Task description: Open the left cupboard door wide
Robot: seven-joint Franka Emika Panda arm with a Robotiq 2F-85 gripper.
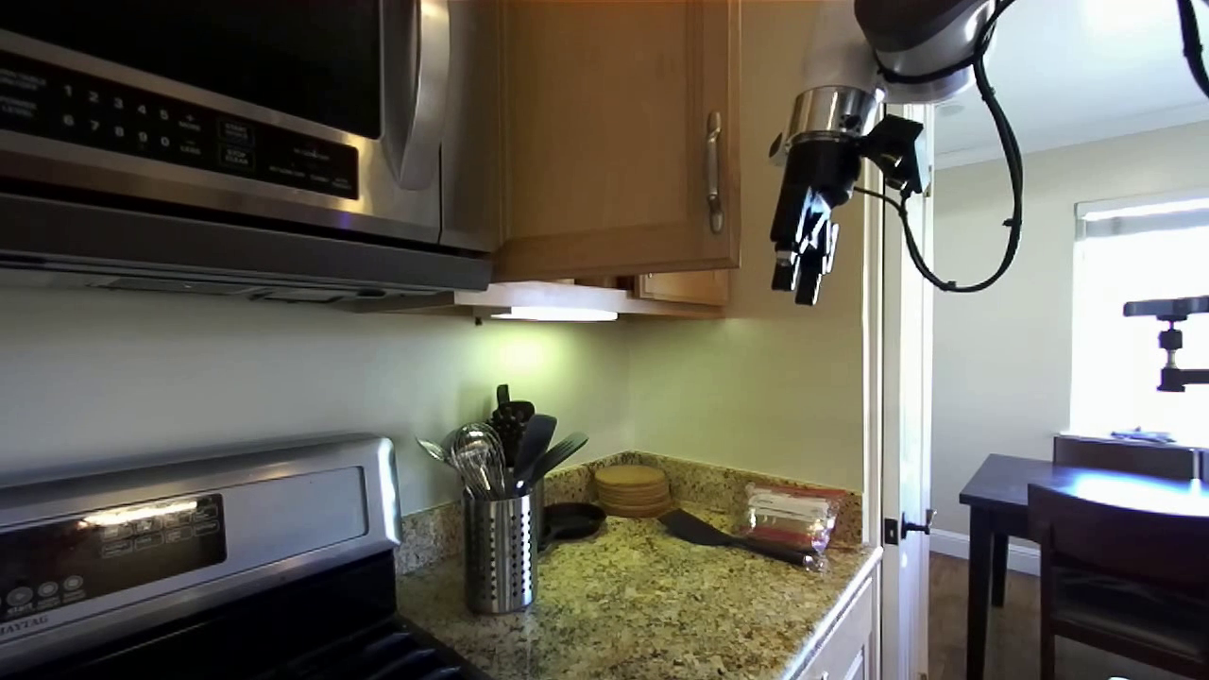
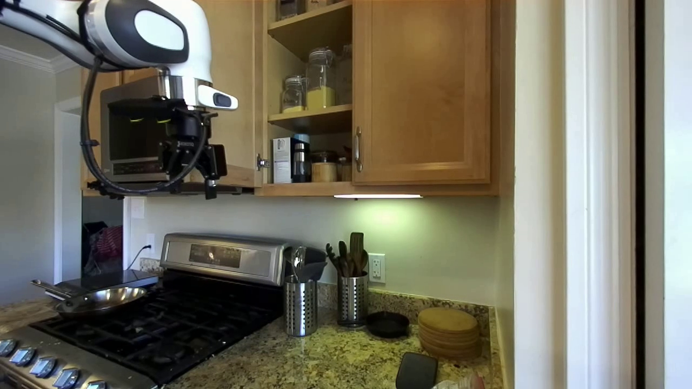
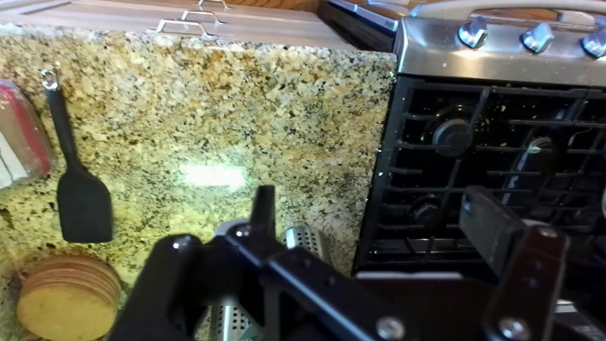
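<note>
The left cupboard door point(image 1: 604, 132) is light maple wood and stands swung open. Its slim silver bar handle point(image 1: 715, 173) is low on its right edge in an exterior view. The door point(image 2: 232, 70) also shows in an exterior view, swung out to the left, partly hidden behind the arm. The cupboard shelves behind it are exposed. My gripper point(image 1: 796, 283) points down beside the door's free edge, apart from the handle in that view. It also shows in an exterior view point(image 2: 193, 187). In the wrist view my gripper point(image 3: 369, 199) has its fingers wide apart with nothing between them.
The matching right door point(image 2: 421, 92) is shut. Jars point(image 2: 320, 81) stand on the shelves. The microwave point(image 1: 416, 217) hangs beside the open door. Below are the stove point(image 3: 473, 161), utensil holders point(image 2: 300, 308), a black spatula point(image 3: 85, 203) and round wooden mats point(image 3: 68, 303).
</note>
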